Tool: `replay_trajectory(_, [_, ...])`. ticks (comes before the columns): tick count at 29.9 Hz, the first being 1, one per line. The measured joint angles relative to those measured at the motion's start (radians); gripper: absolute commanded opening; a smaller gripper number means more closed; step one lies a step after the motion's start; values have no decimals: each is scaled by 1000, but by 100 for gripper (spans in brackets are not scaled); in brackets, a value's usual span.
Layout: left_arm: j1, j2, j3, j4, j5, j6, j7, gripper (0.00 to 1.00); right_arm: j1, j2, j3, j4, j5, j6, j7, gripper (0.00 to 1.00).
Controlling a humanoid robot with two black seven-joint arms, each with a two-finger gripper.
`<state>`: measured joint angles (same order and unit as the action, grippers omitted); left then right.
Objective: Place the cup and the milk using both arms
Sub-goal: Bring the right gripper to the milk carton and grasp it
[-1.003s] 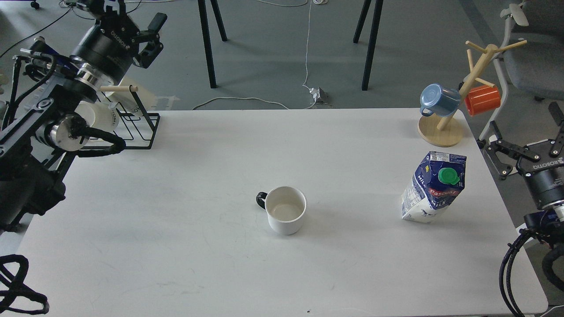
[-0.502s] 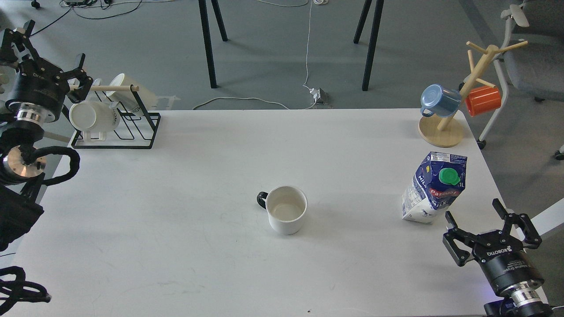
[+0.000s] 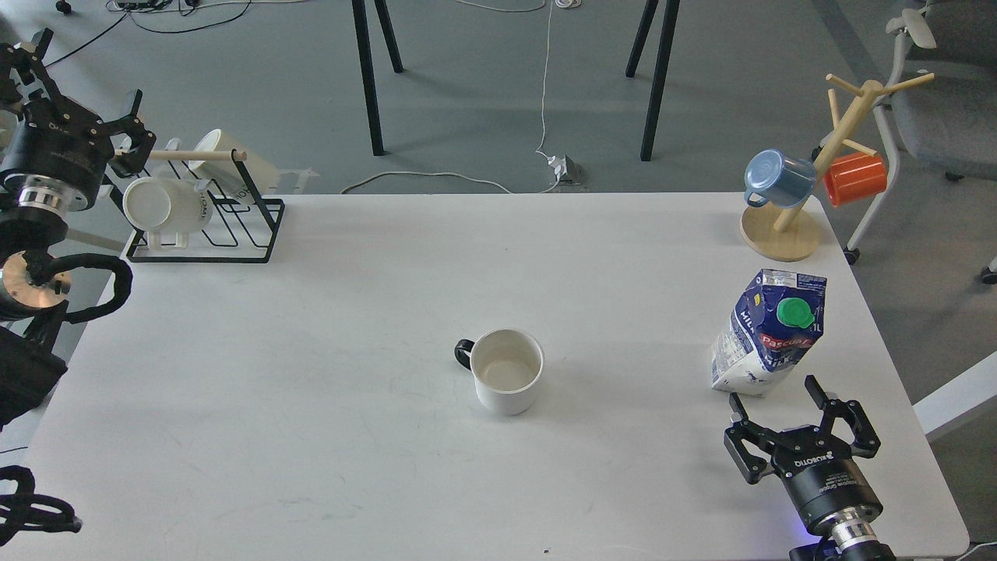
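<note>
A white cup [image 3: 506, 379] with a black handle stands upright and empty in the middle of the white table [image 3: 350, 312]. A blue and white milk carton [image 3: 765, 331] with a green cap stands at the right side. My right gripper [image 3: 802, 425] is open, just in front of the carton and not touching it. My left gripper [image 3: 74, 89] is open at the far left, off the table's back corner beside a black rack, far from the cup.
A black wire rack [image 3: 206, 210] with white mugs [image 3: 165, 206] stands at the back left corner. A wooden mug tree [image 3: 810, 167] with a blue mug [image 3: 775, 178] and an orange mug [image 3: 855, 178] stands at the back right. Chair legs stand beyond the table.
My right gripper has moved left and toward the carton, now over the table in front of it. My left arm swung back left off the table and has shifted only slightly since.
</note>
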<state>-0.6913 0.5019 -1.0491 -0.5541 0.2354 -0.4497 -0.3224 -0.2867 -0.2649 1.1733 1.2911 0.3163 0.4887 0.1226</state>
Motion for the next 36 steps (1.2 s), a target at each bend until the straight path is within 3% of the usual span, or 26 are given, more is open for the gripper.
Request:
replay_trajectory(20, [-1, 4, 16, 0, -4, -3, -1, 100, 62, 24, 38, -13, 1, 0, 8, 97])
replay_trajectory(28, [-6, 6, 29, 0, -4, -4, -2, 100, 111, 33, 46, -53, 1, 0, 12, 78])
replay_trajectory(33, [-6, 7, 29, 0, -3, 1, -2, 100, 145, 35, 44, -91, 1, 0, 13, 52])
replay_trajectory(36, [-6, 7, 29, 0, -2, 4, -3, 100, 153, 44, 35, -96, 0, 0, 13, 45])
